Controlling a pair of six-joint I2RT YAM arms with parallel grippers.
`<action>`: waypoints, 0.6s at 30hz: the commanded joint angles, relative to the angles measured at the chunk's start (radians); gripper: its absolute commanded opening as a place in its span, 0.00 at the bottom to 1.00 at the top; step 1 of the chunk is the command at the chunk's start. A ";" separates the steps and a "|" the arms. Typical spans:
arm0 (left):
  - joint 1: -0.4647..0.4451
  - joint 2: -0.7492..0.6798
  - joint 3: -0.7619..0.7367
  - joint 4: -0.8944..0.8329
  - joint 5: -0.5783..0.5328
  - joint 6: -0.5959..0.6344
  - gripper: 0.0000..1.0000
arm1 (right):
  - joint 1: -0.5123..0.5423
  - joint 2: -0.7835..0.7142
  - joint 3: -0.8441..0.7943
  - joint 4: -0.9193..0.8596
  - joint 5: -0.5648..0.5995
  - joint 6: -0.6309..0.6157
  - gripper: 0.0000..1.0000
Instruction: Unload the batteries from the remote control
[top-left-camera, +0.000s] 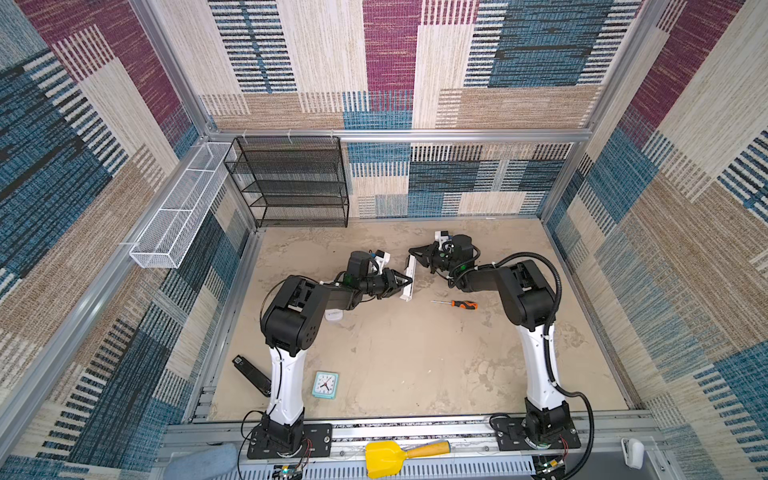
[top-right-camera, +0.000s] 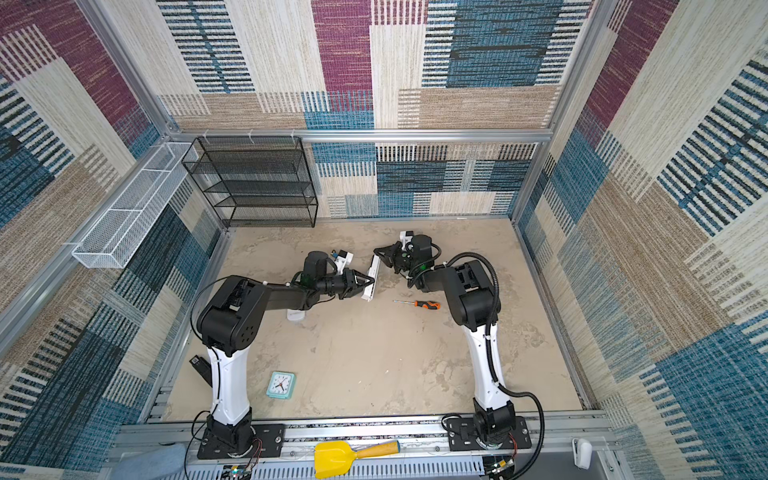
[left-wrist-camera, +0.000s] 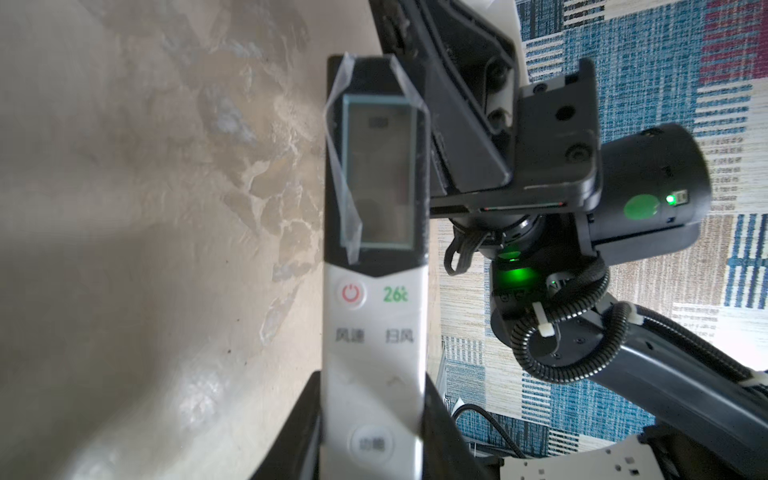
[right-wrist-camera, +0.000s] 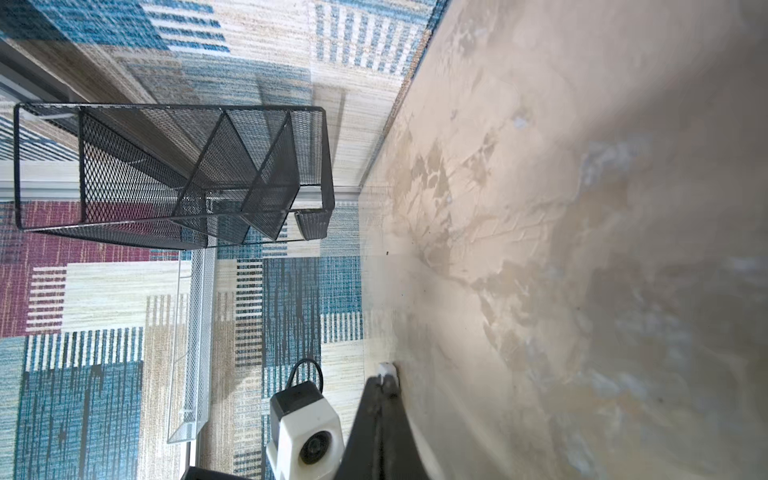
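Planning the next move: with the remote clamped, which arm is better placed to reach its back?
Right. The left gripper is busy clamping the remote, buttons toward its own wrist. The right gripper is shut, seemingly empty, and sits beside the remote's far face.

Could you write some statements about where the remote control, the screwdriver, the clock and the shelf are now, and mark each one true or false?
1. The left hand holds the white remote control. True.
2. The orange-handled screwdriver is in the right hand. False: it lies on the table, apart from the shut right hand.
3. The small turquoise clock lies on the front left part of the table. True.
4. The black mesh shelf stands at the table's front edge. False: it stands in the table's back left corner.
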 joint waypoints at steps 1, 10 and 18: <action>0.007 0.001 0.027 0.133 -0.107 0.053 0.00 | 0.019 0.001 0.046 -0.114 -0.212 -0.043 0.02; 0.066 -0.018 -0.004 -0.031 -0.128 0.131 0.00 | -0.092 -0.002 0.305 -0.582 -0.060 -0.401 0.56; 0.133 -0.107 -0.031 -0.065 -0.086 0.162 0.00 | -0.124 -0.141 0.292 -0.702 -0.079 -0.598 0.59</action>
